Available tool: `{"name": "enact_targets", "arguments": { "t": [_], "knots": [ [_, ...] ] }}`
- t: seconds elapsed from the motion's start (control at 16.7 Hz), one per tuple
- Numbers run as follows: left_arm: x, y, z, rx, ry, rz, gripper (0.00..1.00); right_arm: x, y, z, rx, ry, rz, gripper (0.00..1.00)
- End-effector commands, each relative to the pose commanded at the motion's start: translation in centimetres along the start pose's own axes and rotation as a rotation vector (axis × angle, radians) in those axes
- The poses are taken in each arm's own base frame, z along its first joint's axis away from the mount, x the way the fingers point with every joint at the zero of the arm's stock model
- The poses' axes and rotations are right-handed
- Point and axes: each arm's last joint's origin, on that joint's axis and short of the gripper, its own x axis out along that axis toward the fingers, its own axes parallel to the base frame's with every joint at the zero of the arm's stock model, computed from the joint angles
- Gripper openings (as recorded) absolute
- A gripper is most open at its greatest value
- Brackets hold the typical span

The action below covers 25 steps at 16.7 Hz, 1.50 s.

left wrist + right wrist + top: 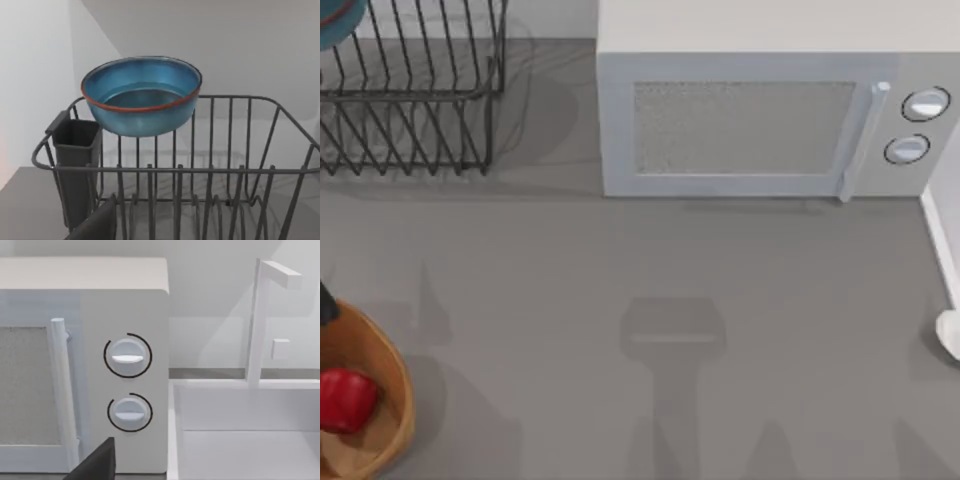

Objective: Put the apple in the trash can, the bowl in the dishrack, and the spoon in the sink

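A dark finger tip of the left hand (97, 222) sits closest to the left wrist camera, just in front of the dishrack (200, 170); I cannot tell whether that hand is open or closed. Beyond it the bowl (141, 95) hangs above the rack's rear edge, mouth upward and slightly tilted toward the camera, beside the dark utensil cup (75, 150). Whether it rests on the bars or is in mid-air is unclear.

In the top view the apple (345, 398) already lies inside the trash can (390, 400) at the tabletop's left edge, so 1 of the 3 placements looks done. A pale rounded shape at the right edge, probably the spoon (950, 333), lies beside the sink (240, 440), next to the microwave (750, 120).

The right hand (95, 465) faces the microwave dials; its state cannot be told either.

To finish well, the bowl should settle level between the prongs, rim up, before the left arm backs off.
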Motion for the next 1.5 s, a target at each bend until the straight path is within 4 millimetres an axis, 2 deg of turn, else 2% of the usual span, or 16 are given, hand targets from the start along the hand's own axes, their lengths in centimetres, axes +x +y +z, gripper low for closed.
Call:
{"name": "enact_targets", "arguments": {
  "t": [0.18, 0.3, 0.72, 0.9, 1.02, 1.2, 1.5],
  "knots": [
    [-1.1, -0.1, -2.7, 0.002, 0.019, 0.004, 1.0, 0.0, 0.0, 0.0, 0.0, 0.0, 0.0, 1.0],
    [-1.3, -0.1, -3.9, 0.003, 0.032, 0.005, 1.0, 0.0, 0.0, 0.0, 0.0, 0.0, 0.0, 1.0],
    [-1.3, -0.1, -4.2, 0.003, 0.036, 0.006, 1.0, 0.0, 0.0, 0.0, -0.001, 0.001, 0.0, 1.0],
    [-1.3, -0.1, -4.2, 0.003, 0.036, 0.006, 1.0, 0.1, -0.1, 1.0, -0.058, 0.067, -0.007, 1.0],
    [-1.3, -0.1, -4.2, 0.003, 0.036, 0.006, 1.0, 0.3, -0.2, 2.0, -0.132, 0.176, -0.008, 1.0],
    [-1.3, -0.1, -4.2, 0.003, 0.036, 0.006, 1.0, 1.5, -0.5, 3.2, -0.265, 0.441, 0.018, 1.0],
    [-1.3, -0.1, -4.2, 0.003, 0.036, 0.006, 1.0, 5.5, -1.5, 3.4, -0.449, 1.007, 0.193, 1.0]
  ]
}}
